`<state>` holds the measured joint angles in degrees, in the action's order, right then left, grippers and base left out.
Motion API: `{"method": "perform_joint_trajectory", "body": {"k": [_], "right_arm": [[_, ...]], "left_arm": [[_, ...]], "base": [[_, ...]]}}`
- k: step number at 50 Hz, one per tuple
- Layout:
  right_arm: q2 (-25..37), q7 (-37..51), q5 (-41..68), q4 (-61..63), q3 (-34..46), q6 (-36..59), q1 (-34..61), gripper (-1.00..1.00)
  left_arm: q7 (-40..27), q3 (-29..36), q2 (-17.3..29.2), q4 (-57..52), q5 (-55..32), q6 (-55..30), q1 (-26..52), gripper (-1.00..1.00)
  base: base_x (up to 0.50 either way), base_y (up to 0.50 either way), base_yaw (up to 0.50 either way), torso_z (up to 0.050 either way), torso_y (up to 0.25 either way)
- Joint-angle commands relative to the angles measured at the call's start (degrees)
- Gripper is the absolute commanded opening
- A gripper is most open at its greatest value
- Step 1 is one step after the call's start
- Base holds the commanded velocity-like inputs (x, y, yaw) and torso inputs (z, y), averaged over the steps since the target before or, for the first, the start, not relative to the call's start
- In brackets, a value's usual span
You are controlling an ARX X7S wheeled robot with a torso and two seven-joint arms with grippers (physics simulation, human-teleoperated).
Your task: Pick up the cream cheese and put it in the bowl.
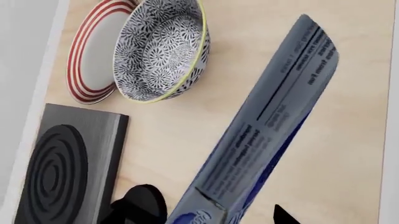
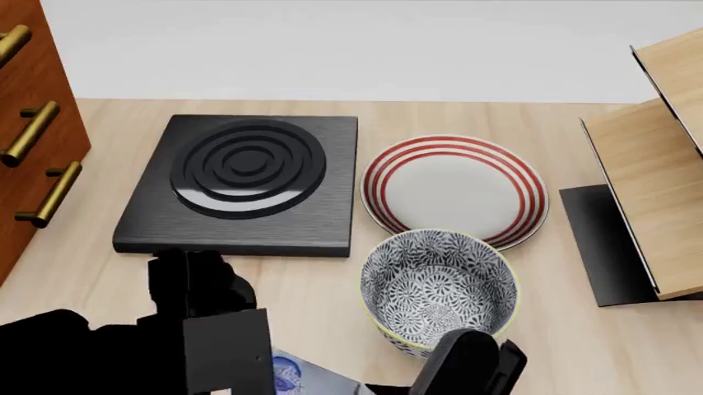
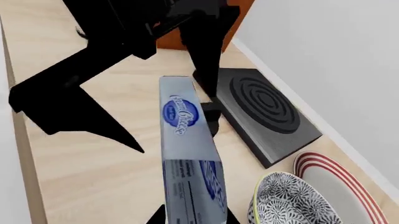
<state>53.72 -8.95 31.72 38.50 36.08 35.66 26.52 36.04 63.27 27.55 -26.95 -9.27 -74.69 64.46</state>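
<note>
The cream cheese, a silver-grey box with a blue oval logo, stretches between my two grippers at the table's front edge. My right gripper is shut on its near end, with a black finger tight against each side. My left gripper sits around the logo end with its fingers spread wider than the box, so it is open. In the head view only a corner of the box shows, between the left arm and the right gripper. The patterned bowl stands upright and empty just beyond the box. It also shows in both wrist views.
A white plate with red rings lies behind the bowl, touching it. A black burner slab sits at the back left. A wooden drawer cabinet stands at the far left. A wooden rack on a black base stands at the right.
</note>
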Motion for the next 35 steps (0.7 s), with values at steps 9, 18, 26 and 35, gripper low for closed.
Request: {"method": "perform_joint_trajectory", "body": {"k": [9, 18, 26, 35], "right_arm": [[0.43, -0.01, -2.54, 0.69, -0.57, -0.11, 0.42, -1.00], [0.88, 0.12, -2.15, 1.46, -0.71, 1.00, 0.91, -1.00], [0.90, 0.59, -2.05, 1.19, -0.78, 1.43, 0.78, -1.00], [-0.27, 3.17, 0.97, 0.98, -4.14, 2.83, 2.12, -1.00]], "left_arm": [[-1.53, -21.38, -3.80, -0.53, -5.01, -0.12, -2.82, 1.00], [-2.14, -23.95, -3.35, -3.97, -5.37, -3.94, -1.23, 1.00], [-2.51, -28.60, -3.37, -6.66, -6.10, -8.40, 0.54, 1.00], [-2.76, -36.49, -2.81, -5.55, -6.50, -7.17, -1.53, 1.00]], "base": [[0.00, 0.00, 0.00, 0.001, 0.000], [0.00, 0.00, 0.00, 0.000, 0.000], [0.00, 0.00, 0.00, 0.000, 0.001], [0.00, 0.00, 0.00, 0.000, 0.000]]}}
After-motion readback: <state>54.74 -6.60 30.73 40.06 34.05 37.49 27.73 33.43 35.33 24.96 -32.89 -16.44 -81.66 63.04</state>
